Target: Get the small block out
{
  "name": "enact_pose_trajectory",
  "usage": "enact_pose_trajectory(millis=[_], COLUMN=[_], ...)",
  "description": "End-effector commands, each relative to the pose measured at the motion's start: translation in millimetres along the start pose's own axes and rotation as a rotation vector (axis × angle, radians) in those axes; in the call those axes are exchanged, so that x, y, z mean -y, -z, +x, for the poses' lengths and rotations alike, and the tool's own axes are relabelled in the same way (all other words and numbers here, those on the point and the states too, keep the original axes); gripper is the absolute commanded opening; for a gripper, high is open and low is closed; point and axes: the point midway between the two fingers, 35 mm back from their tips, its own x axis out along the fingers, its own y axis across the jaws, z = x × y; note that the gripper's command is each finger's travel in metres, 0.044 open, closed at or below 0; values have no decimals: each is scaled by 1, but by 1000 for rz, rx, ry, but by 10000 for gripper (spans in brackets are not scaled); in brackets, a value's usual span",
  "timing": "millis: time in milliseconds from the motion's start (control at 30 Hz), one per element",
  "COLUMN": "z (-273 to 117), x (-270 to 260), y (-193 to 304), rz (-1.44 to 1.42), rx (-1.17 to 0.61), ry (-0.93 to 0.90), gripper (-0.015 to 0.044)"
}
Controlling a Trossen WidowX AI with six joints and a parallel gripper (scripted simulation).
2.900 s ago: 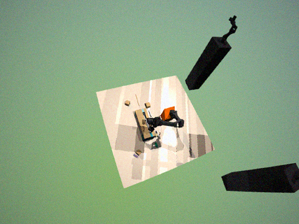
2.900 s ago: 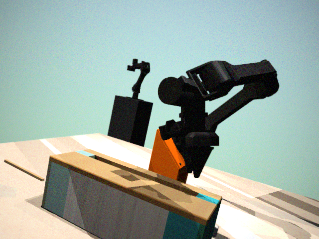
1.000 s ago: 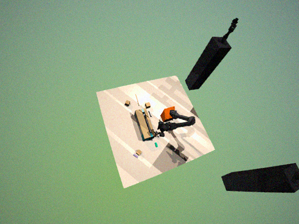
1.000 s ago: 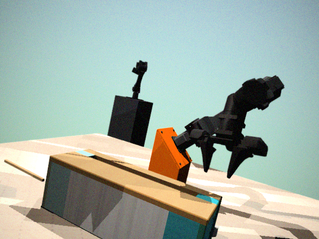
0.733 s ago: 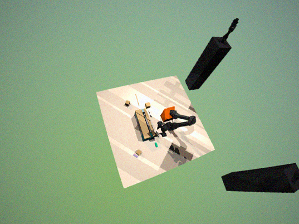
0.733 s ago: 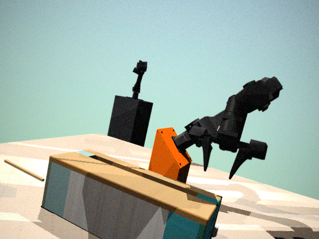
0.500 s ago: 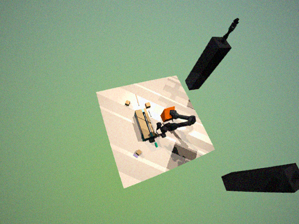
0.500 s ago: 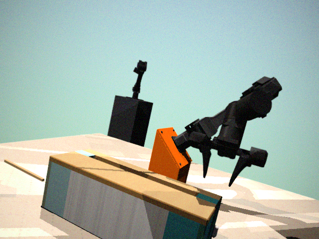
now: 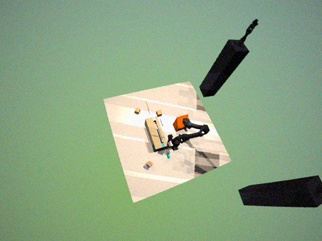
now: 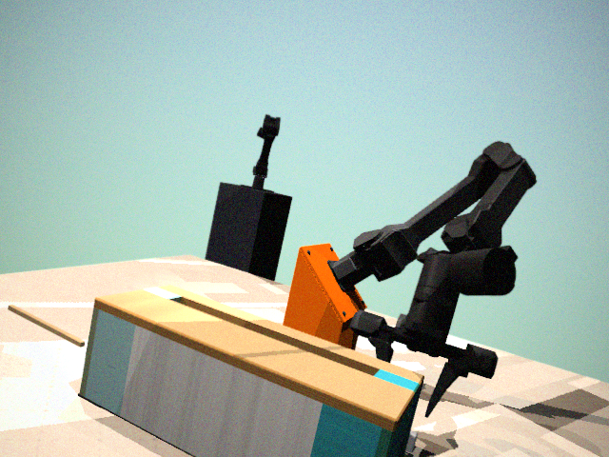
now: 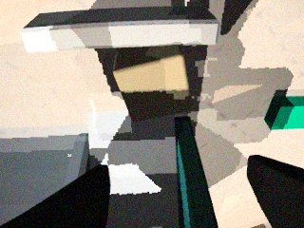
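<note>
Gripper point(image 9: 170, 142) point(image 10: 406, 388) point(image 11: 180, 163) part-open, nothing held. Tan block point(image 11: 152, 74), probably the target, lies outside the box point(image 9: 155, 133) point(image 10: 245, 351) point(image 11: 194, 176), up-frame and slightly left of the finger midline in wrist view; long axis roughly along the finger spread.

1. No text, label, brand, number or sign can be read in any of the three views; this is so for every surface which they show.
</note>
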Motion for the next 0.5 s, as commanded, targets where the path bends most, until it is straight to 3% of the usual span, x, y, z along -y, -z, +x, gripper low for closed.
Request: enact_pose_trajectory(millis=[0, 467], z=[7, 29], x=[-3, -4], y=[-4, -12], rz=[9, 9], rx=[4, 4], ry=[-7, -7], gripper=[285, 285])
